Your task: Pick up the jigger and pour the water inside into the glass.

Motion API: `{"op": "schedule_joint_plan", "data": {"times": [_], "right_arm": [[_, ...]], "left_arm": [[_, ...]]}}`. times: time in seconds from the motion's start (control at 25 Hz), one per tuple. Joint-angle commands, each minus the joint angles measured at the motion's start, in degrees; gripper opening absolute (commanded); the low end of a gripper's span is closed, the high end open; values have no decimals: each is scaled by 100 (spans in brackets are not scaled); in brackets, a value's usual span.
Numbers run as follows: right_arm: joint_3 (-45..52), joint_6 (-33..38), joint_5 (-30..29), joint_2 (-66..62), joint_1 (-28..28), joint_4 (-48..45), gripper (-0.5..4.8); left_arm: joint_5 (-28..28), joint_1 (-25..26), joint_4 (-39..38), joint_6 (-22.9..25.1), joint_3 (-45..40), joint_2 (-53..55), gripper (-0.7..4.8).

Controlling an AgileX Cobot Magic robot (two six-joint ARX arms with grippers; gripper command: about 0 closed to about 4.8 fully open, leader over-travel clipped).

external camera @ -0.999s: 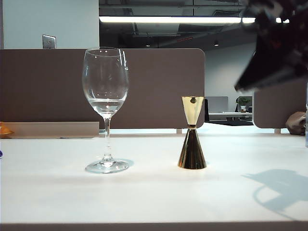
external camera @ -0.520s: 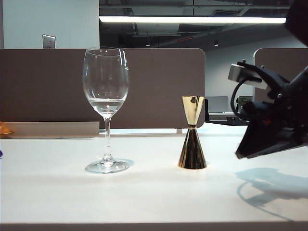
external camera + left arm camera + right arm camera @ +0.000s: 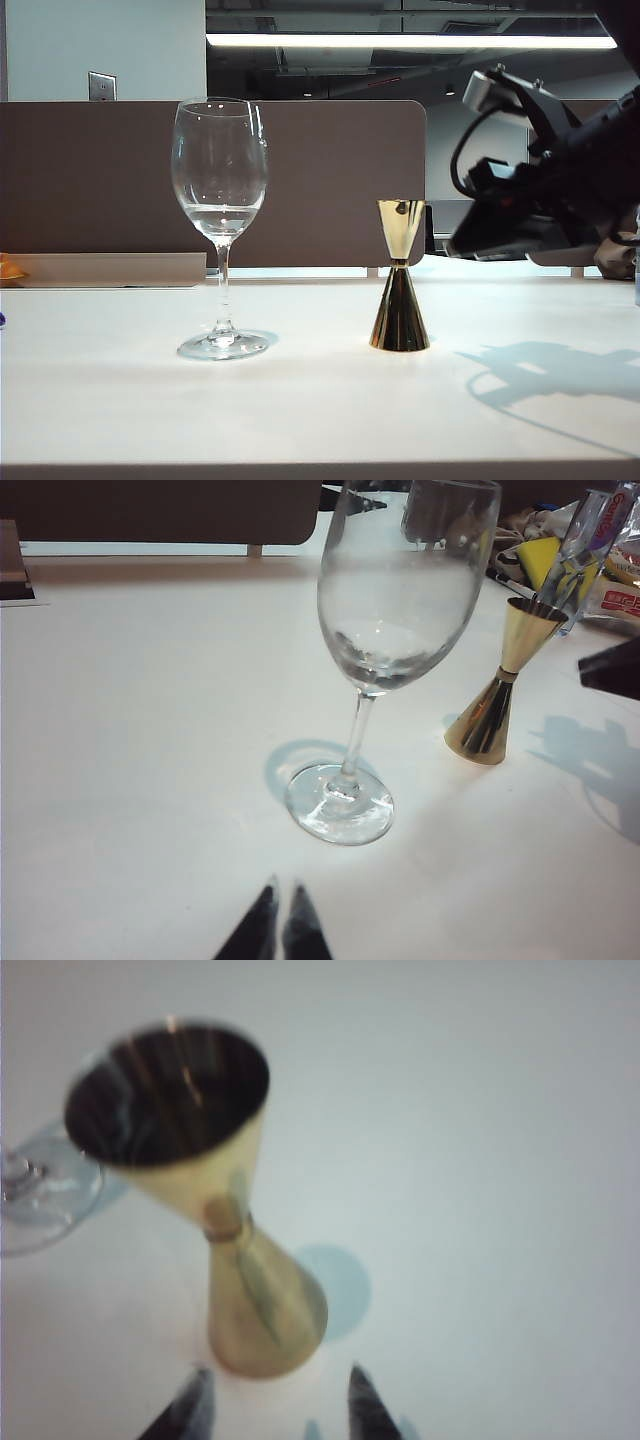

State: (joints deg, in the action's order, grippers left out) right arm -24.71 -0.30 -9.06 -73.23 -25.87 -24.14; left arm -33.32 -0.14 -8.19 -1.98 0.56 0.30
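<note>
The gold hourglass jigger (image 3: 399,277) is standing on the smooth white surface (image 3: 320,400) beside the clear glass (image 3: 220,225). The right hand (image 3: 272,1400) is hovering beside the jigger, part-open, empty; the left hand (image 3: 278,925), near the glass foot, is sitting pinched together, empty.

Gold hourglass jigger (image 3: 400,277) upright on the white table, right of the glass (image 3: 220,225), apart from it. Tall clear stemmed wine glass, upright, a little clear water (image 3: 220,219) low in its bowl. Jigger's contents can't be told.

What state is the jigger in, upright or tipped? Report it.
Upright: the jigger stands on its wide base on the table, apart from the glass.
</note>
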Motion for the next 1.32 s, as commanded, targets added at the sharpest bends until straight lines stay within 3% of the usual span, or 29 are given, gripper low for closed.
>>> {"op": "schedule_joint_plan", "data": {"times": [0.04, 0.12, 0.28, 0.52, 1.32], "right_arm": [[-20, 7, -197, -238, -2, -549, 215], [-20, 7, -503, -481, -7, -765, 217], [-20, 7, -527, -717, -13, -1078, 220], [-50, 7, -525, -988, -13, -1408, 278], [-767, 9, -625, -2026, -184, -1729, 278]], "left_arm": [[9, 7, 15, 4, -9, 4, 22], [9, 7, 15, 4, -9, 4, 22], [9, 7, 15, 4, -9, 4, 22], [9, 9, 13, 4, -9, 4, 22], [11, 7, 15, 4, -9, 4, 22]]}}
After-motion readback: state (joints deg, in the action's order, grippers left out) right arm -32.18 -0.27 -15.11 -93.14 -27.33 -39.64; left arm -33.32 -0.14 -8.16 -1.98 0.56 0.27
